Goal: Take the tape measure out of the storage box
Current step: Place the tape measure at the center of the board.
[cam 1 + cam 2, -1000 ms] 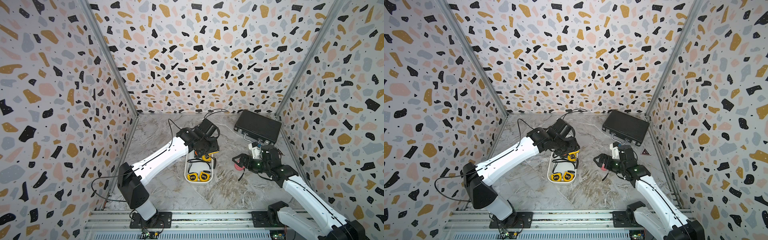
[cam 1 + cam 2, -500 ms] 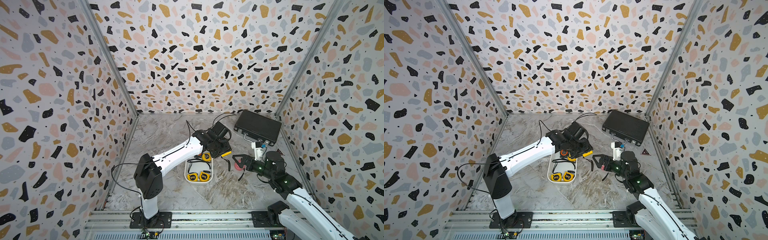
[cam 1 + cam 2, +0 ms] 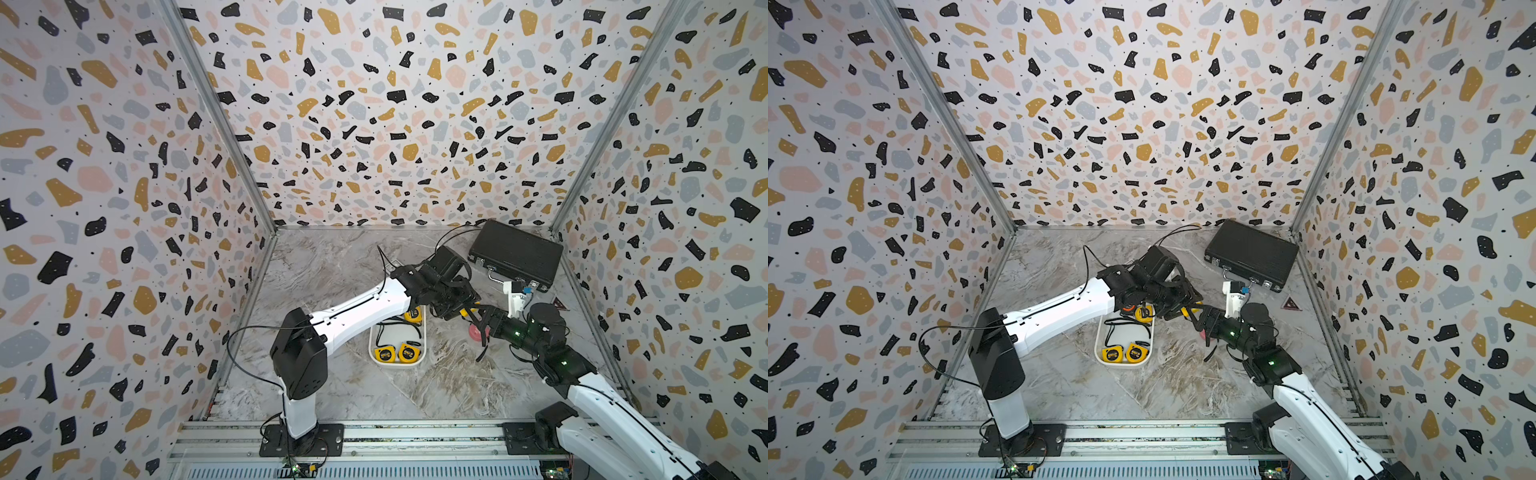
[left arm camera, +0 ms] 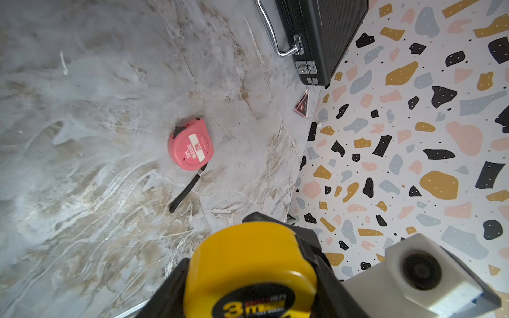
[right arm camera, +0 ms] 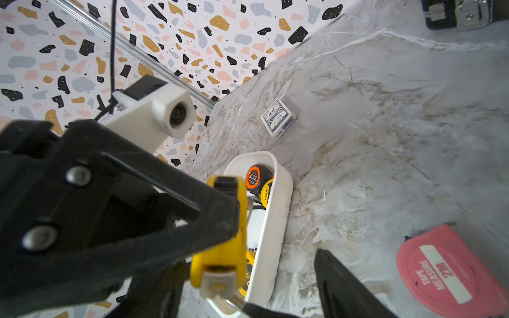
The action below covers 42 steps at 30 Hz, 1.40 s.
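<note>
Your left gripper is clamped on the yellow tape measure, which is out of the storage box. In both top views it hangs just right of the box's upper end, over the marble table. Your right gripper faces it from the right with jaws parted, a finger on either side of the yellow case (the right wrist view shows a clear gap on one side). Just under the two grippers in the top views, a pink tape measure lies flat on the table. Two more yellow tape measures sit at the box's lower end, and an orange-and-black tape measure at its upper end. The black briefcase lies at the upper right of the table.
</note>
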{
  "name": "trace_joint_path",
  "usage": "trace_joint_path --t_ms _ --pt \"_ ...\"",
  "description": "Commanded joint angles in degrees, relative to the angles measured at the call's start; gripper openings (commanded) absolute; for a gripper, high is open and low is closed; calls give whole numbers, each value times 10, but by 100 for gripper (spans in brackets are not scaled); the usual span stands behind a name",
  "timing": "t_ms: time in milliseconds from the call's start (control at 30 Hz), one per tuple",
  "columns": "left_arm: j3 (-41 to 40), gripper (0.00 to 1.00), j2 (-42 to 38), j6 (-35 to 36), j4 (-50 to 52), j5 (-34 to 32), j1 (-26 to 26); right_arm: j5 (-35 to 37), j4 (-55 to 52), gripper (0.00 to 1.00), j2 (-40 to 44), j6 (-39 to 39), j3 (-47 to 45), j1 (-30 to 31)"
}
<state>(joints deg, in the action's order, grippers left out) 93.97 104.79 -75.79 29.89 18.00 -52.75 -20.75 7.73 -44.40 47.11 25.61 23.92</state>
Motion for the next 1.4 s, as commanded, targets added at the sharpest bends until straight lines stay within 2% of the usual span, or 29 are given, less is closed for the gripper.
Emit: trace_joint_path --t_ms 0,133,300,367,433,533,567,600,700,800,900,1367 --pt "-17 0 -22 -19 -39 27 -5 7 39 66 -4 0 1 2" --pt "-31 0 -28 -27 -47 29 -5 8 39 43 -2 3 -3 2" --pt "-33 0 -30 -27 -47 32 -5 1 34 23 4 14 -11 2" --pt "-37 27 -31 -19 -44 27 -4 0 33 18 4 18 -17 2" --pt "-43 58 -35 -9 -38 23 1 -2 38 14 -1 26 -24 2" --pt "-38 88 -46 34 17 -5 18 -16 61 11 -19 44 -36 2" --pt "-31 96 -51 55 44 -22 23 -22 69 11 -26 52 -39 2" --pt "-21 100 -56 80 76 -44 28 -30 78 10 -35 58 -41 2" --pt "-1 100 -72 144 153 -95 44 -56 97 10 -63 70 -47 2" --pt "-18 100 -91 176 172 -114 65 -84 138 10 -108 90 -63 2" --pt "-40 100 -107 190 171 -123 83 -99 179 10 -148 114 -77 9" --pt "-113 100 -138 210 151 -118 102 -91 150 11 -280 112 -58 56"
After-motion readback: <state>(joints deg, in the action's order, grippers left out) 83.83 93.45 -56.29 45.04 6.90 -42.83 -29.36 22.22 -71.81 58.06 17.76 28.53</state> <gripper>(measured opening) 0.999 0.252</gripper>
